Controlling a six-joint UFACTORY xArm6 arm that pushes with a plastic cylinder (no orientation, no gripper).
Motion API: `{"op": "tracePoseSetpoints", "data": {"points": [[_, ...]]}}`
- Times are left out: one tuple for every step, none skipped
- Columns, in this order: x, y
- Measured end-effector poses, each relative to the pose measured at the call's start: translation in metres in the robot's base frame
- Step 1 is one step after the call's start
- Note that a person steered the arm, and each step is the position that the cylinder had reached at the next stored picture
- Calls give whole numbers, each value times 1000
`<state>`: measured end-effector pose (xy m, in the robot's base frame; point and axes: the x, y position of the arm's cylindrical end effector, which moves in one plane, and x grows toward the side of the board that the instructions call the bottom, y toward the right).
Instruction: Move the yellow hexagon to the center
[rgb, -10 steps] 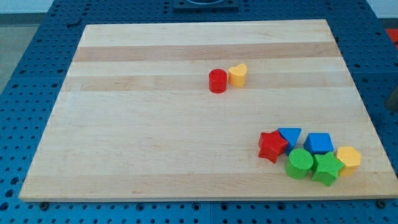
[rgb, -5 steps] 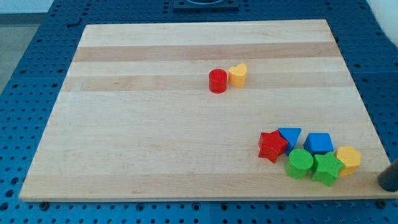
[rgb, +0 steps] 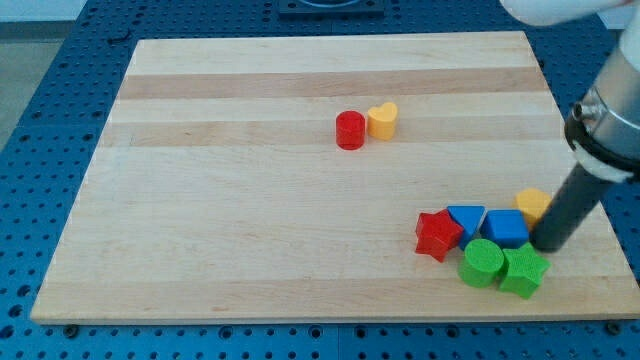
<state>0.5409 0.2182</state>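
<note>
The yellow hexagon (rgb: 532, 203) lies near the board's lower right, partly hidden behind my rod. My tip (rgb: 548, 246) rests on the board just below and right of it, touching or nearly touching it, next to the blue block (rgb: 506, 229). The hexagon sits at the upper right of a cluster: the blue block, a blue triangle (rgb: 466, 219), a red star (rgb: 437, 235), a green cylinder (rgb: 482, 263) and a green star (rgb: 523, 271).
A red cylinder (rgb: 350, 130) and a yellow heart (rgb: 382, 120) stand side by side above the board's middle. The wooden board (rgb: 250, 220) lies on a blue perforated table. The arm's body fills the view's upper right.
The rod came in from the view's right edge to the cluster. The yellow hexagon has moved up and left, from beside the green star to above the blue block's right side.
</note>
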Motion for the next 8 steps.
{"op": "tracePoseSetpoints", "data": {"points": [[-26,-1],[-31,16],[-22,49],[-34,52],[-45,22],[-65,-13],[-69,-53],[-69,-102]]}}
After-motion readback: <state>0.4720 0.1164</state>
